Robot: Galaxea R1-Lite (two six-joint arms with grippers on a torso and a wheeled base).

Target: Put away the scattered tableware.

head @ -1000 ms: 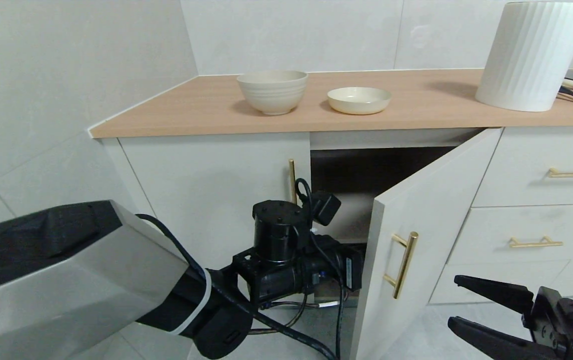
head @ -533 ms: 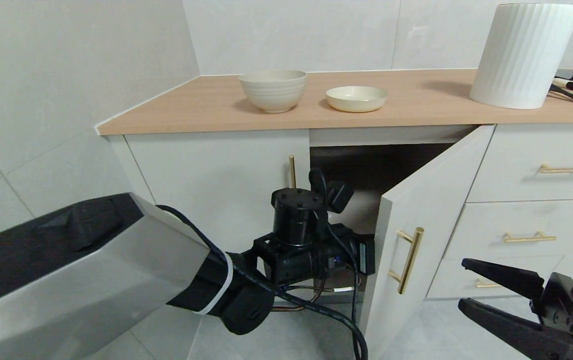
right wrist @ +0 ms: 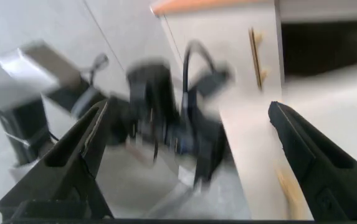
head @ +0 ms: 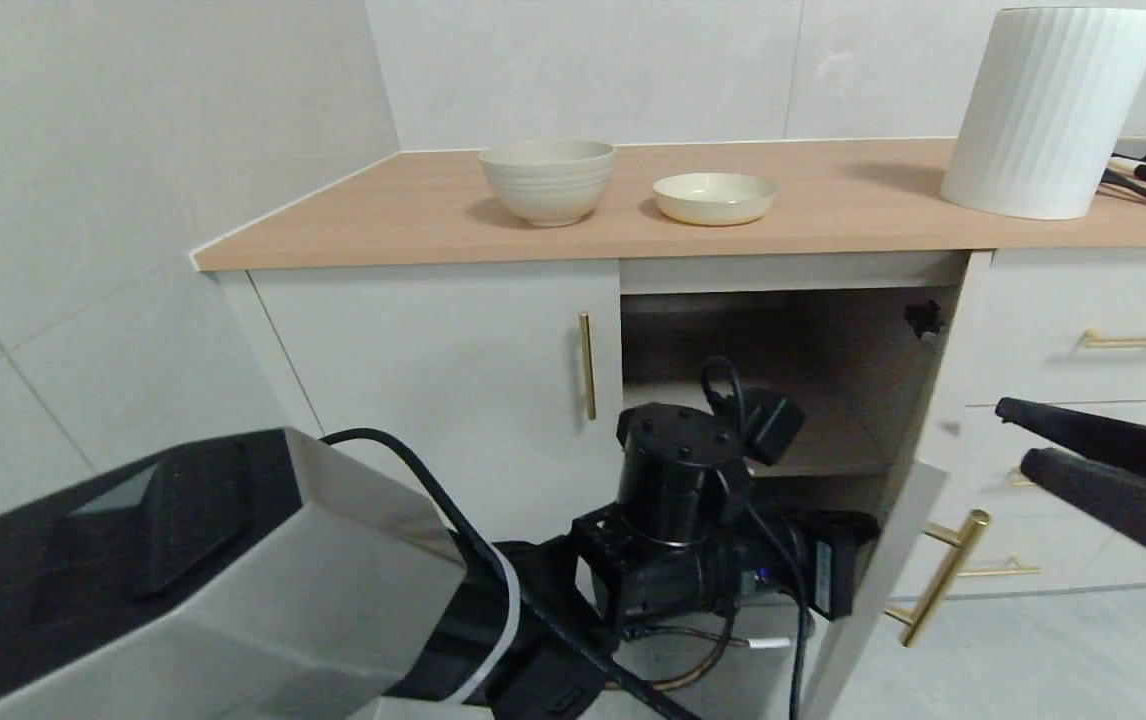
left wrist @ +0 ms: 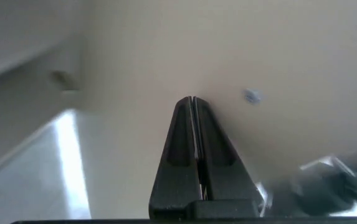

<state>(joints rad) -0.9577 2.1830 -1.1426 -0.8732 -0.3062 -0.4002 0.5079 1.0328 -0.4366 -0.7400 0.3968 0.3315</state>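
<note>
Left pincer (left wrist: 192, 99): my fingers almost shut, nothing between them, tips at the inner face of the cabinet door (head: 873, 620).
Right pincer (head: 1015, 433): my fingers wide apart, empty, on the door's outer side.
Bowl (head: 547, 180): on the countertop (head: 413, 215), well above and beyond both pincers.
Dish (head: 715, 197): just beside the bowl, toward my right pincer's side.

right pincer (head: 1012, 432): cut off by right edge | cabinet door (head: 858, 650): blurred
</note>
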